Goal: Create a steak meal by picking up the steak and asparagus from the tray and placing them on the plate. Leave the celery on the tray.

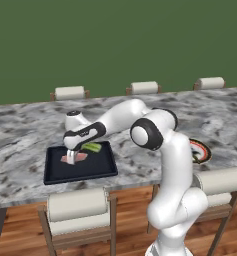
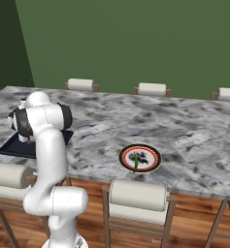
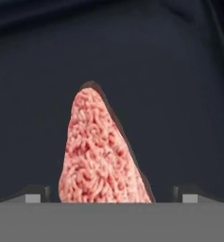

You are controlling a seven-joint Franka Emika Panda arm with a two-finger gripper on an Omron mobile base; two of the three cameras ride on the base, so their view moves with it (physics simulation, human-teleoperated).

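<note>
1. One marble counter runs across both base views, with stools along its near and far edges.
2. The white arm reaches from the lower right of the left base view out to the left, over the tray.
3. The tray, black and low-rimmed, lies flat on the counter's left part.
4. The plate, black at the rim with an orange-red ring inside, sits well apart from the tray, further right on the counter.
5. The steak lies on the tray floor; in the hand view it rises between the two finger tips.
6. The gripper points down just over the steak, jaws spread wide, one either side, nothing clamped.
7. The celery rests on the tray just behind the steak.
8. The asparagus lies on the plate.
</note>
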